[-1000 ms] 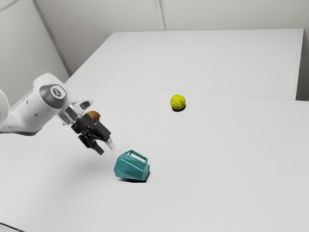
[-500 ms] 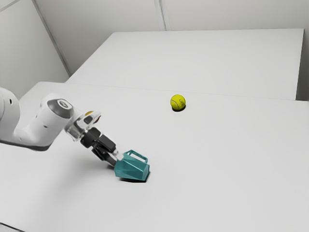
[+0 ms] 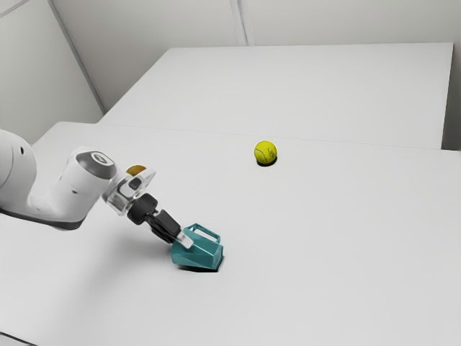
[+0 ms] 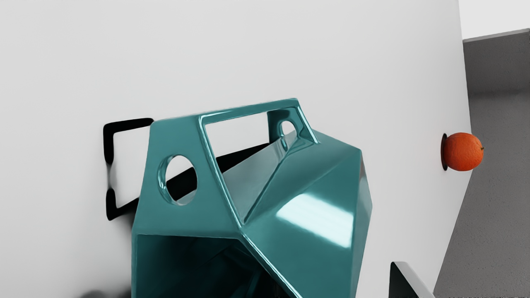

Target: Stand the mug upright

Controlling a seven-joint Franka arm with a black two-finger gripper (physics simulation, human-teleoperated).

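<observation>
The gripper is at the left end of the teal mug in the exterior view, with a pale fingertip in front of the mug's side. The mug lies on its side, its handle on the upper side. In the wrist view the mug shows its dark open mouth toward the hand. There the gripper is open, one finger standing apart from the mug's wall; the other fingertip cannot be made out clearly.
A tennis ball rests on the white table, beyond the mug. An orange sits near a table edge in the wrist view; the arm partly covers the orange in the exterior view.
The arm has come down and toward the exterior view's right, bringing the gripper from above the table to the mug, and the hand has turned somewhat. The mug has not visibly moved.
</observation>
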